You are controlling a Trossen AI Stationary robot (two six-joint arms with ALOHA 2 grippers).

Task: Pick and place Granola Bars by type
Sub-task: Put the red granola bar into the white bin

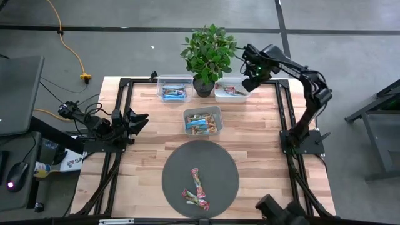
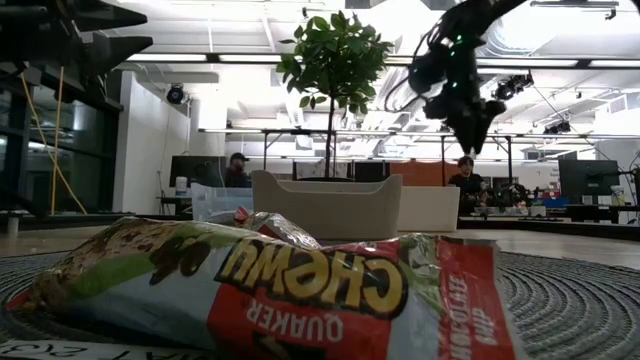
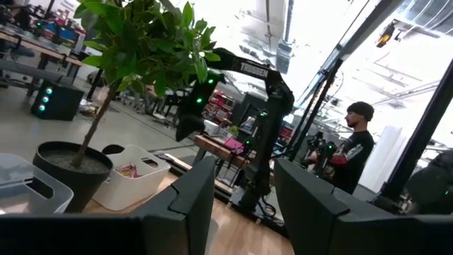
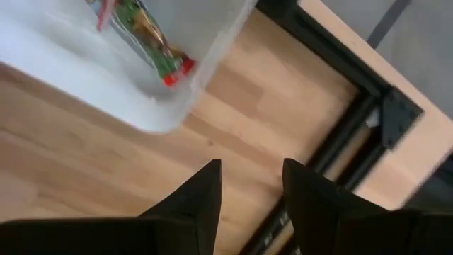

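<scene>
High view: my right pincer (image 1: 252,82) hovers empty at upper right, above the far-right bin (image 1: 232,89).

Item by item, I log: right pincer, fingers parted with nothing between them, worktop (image 4: 85,152) showing through the gap in its wrist view; left pincer (image 1: 139,122), at left centre of the frame over the worktop edge, fingers apart and empty. Granola Bars (image 1: 195,190): two red/pink ones lie on the round grey mat (image 1: 219,165) at lower centre; blue ones sit in the upper-centre bin (image 1: 174,92); mixed brown-wrapped ones fill the middle bin (image 1: 203,119); a red and green one rests in the far-right bin. Potted plant (image 1: 207,55) stands between the two upper bins.
</scene>
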